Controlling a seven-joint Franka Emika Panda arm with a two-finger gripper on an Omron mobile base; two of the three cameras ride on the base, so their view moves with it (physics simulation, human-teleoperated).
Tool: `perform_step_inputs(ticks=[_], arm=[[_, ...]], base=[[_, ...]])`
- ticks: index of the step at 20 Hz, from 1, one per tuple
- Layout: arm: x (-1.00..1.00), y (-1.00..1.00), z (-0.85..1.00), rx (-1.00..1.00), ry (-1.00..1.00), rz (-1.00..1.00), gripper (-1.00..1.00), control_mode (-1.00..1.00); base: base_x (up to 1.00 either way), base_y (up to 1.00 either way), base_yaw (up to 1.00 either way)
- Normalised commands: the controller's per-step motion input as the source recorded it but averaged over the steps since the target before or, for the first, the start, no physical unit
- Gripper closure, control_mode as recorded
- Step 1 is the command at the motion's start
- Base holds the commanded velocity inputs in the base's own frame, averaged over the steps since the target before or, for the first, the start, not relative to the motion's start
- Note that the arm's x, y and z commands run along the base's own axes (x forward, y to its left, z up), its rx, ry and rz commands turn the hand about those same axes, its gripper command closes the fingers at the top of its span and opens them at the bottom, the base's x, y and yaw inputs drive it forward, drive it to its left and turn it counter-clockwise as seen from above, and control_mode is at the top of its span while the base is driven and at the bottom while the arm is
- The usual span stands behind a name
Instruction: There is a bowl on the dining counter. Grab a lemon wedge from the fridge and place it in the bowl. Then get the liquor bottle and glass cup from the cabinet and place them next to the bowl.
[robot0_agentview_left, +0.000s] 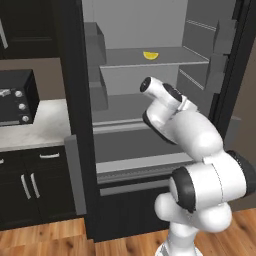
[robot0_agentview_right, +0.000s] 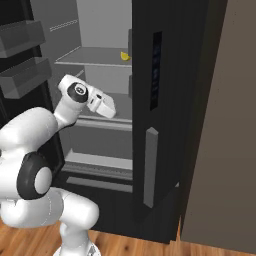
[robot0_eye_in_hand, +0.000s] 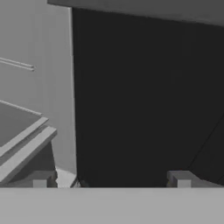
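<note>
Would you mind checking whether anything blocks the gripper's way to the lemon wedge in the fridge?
Nothing visible does. The fridge stands open, and the lemon wedge lies alone on the upper shelf. The open gripper sits lower, in front of the shelves.

Fridge (robot0_agentview_left: 75, 125) doors open; lemon wedge (robot0_agentview_left: 150, 55) on upper shelf (robot0_agentview_left: 165, 59), above and behind arm (robot0_agentview_left: 200, 165). Microwave (robot0_agentview_left: 17, 97) on counter (robot0_agentview_left: 40, 127), left of fridge.
</note>
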Motion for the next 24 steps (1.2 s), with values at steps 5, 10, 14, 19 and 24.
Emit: perform_step_inputs(ticks=[5, 10, 14, 19, 24], arm=[[0.25, -0.61, -0.21, -0.14, 0.01, -0.24, -1.00, -1.00], [0.14, -0.61, -0.16, -0.12, 0.00, -0.23, -1.00, -1.00], [0.01, -0.69, -0.05, -0.10, 0.00, -0.23, -1.00, -1.00], [-0.19, -0.88, 0.00, -0.07, 0.00, -0.25, -1.00, -1.00], [-0.54, -1.00, 0.00, -0.04, 0.00, -0.26, -1.00, -1.00]], base=[[0.00, 0.00, 0.00], [0.00, 0.00, 0.00], [0.00, 0.00, 0.00], [0.00, 0.00, 0.00], [0.00, 0.00, 0.00]])
